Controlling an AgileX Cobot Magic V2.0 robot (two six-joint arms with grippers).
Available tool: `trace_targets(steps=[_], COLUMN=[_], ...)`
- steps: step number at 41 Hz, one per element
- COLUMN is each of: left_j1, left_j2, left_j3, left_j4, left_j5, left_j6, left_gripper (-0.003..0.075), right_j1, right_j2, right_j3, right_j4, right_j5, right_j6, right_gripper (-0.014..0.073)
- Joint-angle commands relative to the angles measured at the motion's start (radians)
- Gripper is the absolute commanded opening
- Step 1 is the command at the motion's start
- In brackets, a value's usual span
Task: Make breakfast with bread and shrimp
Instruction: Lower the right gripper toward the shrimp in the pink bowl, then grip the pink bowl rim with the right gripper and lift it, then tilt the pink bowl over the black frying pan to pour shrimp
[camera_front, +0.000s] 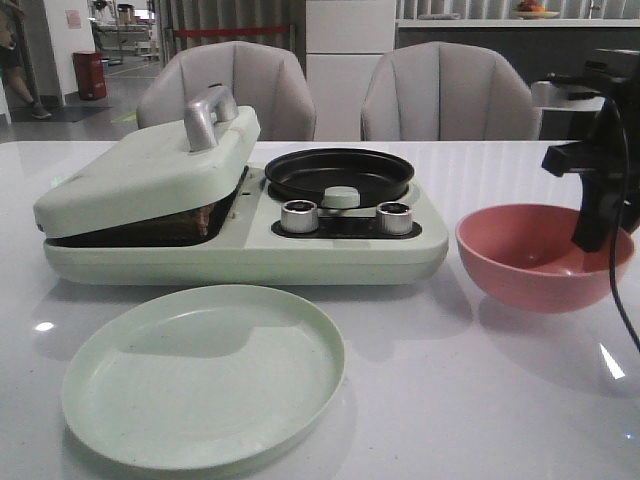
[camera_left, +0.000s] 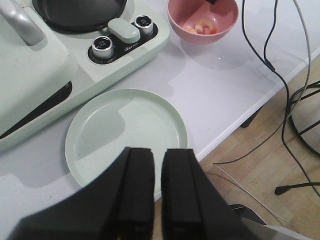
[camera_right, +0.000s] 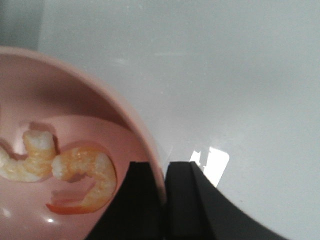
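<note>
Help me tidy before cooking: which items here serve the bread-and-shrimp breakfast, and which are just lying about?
Belongs to the job:
shrimp in the pink bowl
breakfast maker with its frying pan
green plate

Just lying about:
cables
two chairs

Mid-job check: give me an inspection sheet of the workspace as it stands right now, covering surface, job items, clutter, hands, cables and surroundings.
Surface: white table, glossy, no spills seen.
Job's things: two shrimp lie in the pink bowl; something brown, possibly bread, shows under the tilted lid of the green breakfast maker. Its black pan is empty, as is the green plate.
Clutter: nothing seen.
Hands: right hand straddles the bowl's rim, fingers nearly together. Left hand is above the plate's near edge, nearly shut, holding nothing.
Cables: black cables hang past the table's edge.
Surroundings: two grey chairs behind the table.
</note>
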Motion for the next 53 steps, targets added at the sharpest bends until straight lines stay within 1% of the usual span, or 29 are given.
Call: trace_targets(steps=[1, 8, 13, 17, 20, 27, 31, 36, 37, 39, 43, 49, 53], left_j1=[-0.009, -0.009, -0.009, -0.009, -0.009, -0.009, -0.009, -0.009, -0.009, -0.009, -0.009, -0.009, -0.009], left_j2=[-0.004, -0.004, -0.004, -0.004, -0.004, -0.004, -0.004, -0.004, -0.004, -0.004, -0.004, -0.004, -0.004], left_j3=[-0.029, -0.029, -0.029, -0.029, -0.029, -0.029, -0.029, -0.029, -0.029, -0.029, -0.029, -0.029, -0.029], left_j4=[-0.008, -0.008, -0.008, -0.008, -0.008, -0.008, -0.008, -0.008, -0.008, -0.008, -0.008, -0.008, -0.008], left_j5=[-0.077, -0.077, -0.077, -0.077, -0.077, -0.077, -0.077, -0.077, -0.077, -0.077, -0.077, -0.077, -0.077], left_j6=[-0.01, -0.01, -0.01, -0.01, -0.01, -0.01, -0.01, -0.01, -0.01, -0.01, -0.01, -0.01, -0.01], left_gripper=[0.0167, 0.0167, 0.0167, 0.0167, 0.0167, 0.0167, 0.0167, 0.0167, 0.0167, 0.0167, 0.0167, 0.0167, 0.0167], right_j1=[0.022, 0.111, 0.196, 0.273, 0.325, 0.418, 0.443, 0.462, 0.464, 0.472, 0.489, 0.522, 0.548], right_j2=[-0.128, -0.217, -0.244, -0.244, -0.243, -0.237, -0.222, -0.186, -0.177, -0.154, -0.093, 0.021, 0.105], right_j3=[-0.051, -0.123, -0.182, -0.232, -0.256, -0.269, -0.269, -0.271, -0.274, -0.289, -0.349, -0.489, -0.582], right_j4=[0.006, -0.045, -0.12, -0.192, -0.268, -0.534, -0.682, -0.884, -0.905, -0.987, -1.101, -1.24, -1.367], right_j5=[-0.022, -0.032, -0.051, -0.094, -0.142, -0.289, -0.363, -0.421, -0.425, -0.422, -0.388, -0.277, -0.208], right_j6=[-0.027, -0.028, -0.023, 0.022, 0.079, 0.259, 0.382, 0.515, 0.537, 0.583, 0.635, 0.639, 0.639], right_gripper=[0.0016, 0.0016, 0.0016, 0.0016, 0.0016, 0.0016, 0.0016, 0.0016, 0.0016, 0.0016, 0.0016, 0.0016, 0.0016])
